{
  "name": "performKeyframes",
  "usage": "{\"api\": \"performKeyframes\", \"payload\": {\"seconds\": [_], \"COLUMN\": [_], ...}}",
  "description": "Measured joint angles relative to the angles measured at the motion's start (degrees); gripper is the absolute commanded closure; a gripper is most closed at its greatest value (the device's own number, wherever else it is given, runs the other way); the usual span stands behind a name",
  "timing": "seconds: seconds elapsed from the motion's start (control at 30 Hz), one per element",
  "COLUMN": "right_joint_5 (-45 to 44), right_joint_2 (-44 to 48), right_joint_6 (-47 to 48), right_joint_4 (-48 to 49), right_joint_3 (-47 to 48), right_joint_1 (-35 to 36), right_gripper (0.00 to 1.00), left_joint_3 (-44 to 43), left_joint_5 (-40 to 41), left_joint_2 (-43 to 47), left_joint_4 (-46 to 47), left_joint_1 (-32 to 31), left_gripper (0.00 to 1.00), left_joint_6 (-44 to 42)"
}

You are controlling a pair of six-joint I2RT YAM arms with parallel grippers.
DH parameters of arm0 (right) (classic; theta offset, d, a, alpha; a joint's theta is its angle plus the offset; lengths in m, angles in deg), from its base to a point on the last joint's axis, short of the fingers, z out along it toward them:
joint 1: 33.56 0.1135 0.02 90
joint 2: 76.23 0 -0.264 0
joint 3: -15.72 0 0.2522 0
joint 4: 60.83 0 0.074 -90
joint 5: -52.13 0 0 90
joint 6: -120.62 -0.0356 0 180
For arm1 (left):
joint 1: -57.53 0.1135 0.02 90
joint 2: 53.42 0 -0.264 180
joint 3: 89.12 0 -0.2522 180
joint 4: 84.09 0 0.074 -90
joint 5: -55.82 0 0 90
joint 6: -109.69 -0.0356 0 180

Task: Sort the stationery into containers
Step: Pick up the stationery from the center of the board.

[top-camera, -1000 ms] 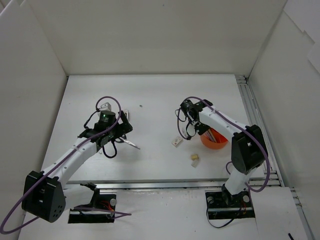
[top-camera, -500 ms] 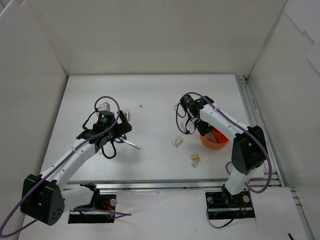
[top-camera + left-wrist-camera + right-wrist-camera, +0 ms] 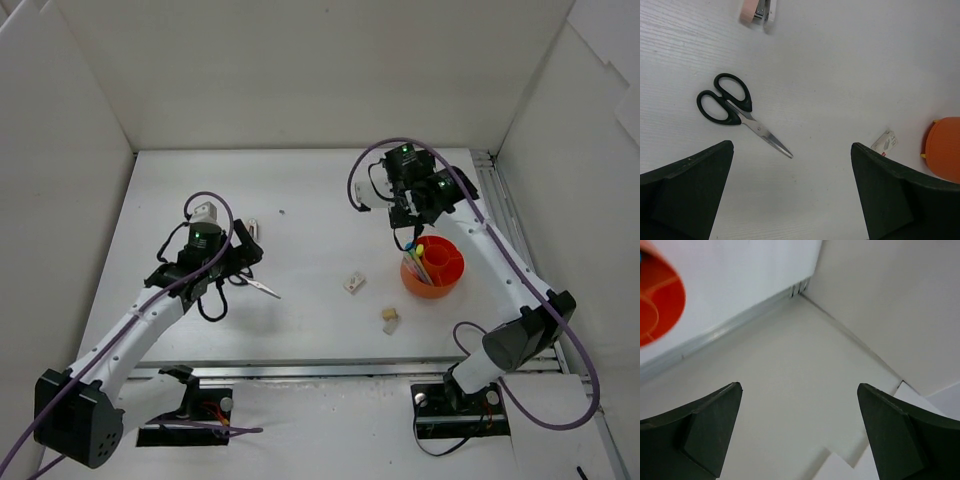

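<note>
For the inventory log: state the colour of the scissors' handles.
Black handles on the scissors, with silver blades; clearest in the left wrist view.

The surface [image 3: 300, 190] is seen whole from above and behind. The left wrist view is aimed closely down at it, the right toward a wall [image 3: 880, 300]; the pot [image 3: 432, 291] is shared.

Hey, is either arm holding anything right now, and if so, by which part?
Nothing is held. The left gripper is open above the scissors, not touching them. The right gripper is open too, with nothing between its fingers.
</note>
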Motion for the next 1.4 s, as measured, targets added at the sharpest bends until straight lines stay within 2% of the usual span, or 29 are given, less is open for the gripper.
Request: {"api": "performKeyframes", "payload": {"seconds": [0.2, 0.37, 0.47, 0.6, 0.77, 0.93, 1.13, 1.4], "right_joint_5": [12.4, 20.5, 27.2, 33.0, 29.4, 20.5, 11.7, 3.7], "right_joint_2": [0.8, 1.0, 2.6, 6.4, 7.6, 7.5, 4.6, -4.9], "right_joint_6": [-13.9, -40.3, -54.4, -68.2, -82.3, -92.5, -102.0, -117.7], "right_joint_4": [8.3, 18.8, 23.9, 30.4, 36.1, 39.1, 42.5, 43.5], "right_joint_3": [8.5, 10.9, 7.6, -3.8, -18.9, -30.7, -33.0, -37.2], "right_joint_1": [-0.1, -2.6, -4.2, -2.6, 2.7, 10.6, 17.1, 17.9], "right_gripper": [0.02, 0.02, 0.02, 0.02, 0.02, 0.02, 0.02, 0.02], "left_joint_3": [0.2, 2.2, 3.5, 4.1, 4.1, 4.8, 5.4, 7.1], "left_joint_5": [-0.6, 0.3, 0.8, 2.3, 3.8, 3.3, 2.9, 1.4], "left_joint_2": [4.0, 11.0, 14.2, 16.6, 16.0, 15.9, 16.0, 16.5], "left_joint_4": [-1.4, -3.5, -4.0, -5.4, -8.7, -9.2, -9.2, -9.0], "left_joint_1": [0.0, 0.0, 0.0, 0.0, 0.0, 0.4, 0.6, 0.7], "left_gripper": [0.01, 0.01, 0.01, 0.01, 0.01, 0.01, 0.0, 0.0], "left_joint_6": [-0.9, -1.5, -1.5, -1.5, -1.5, -1.6, -2.3, -3.0]}}
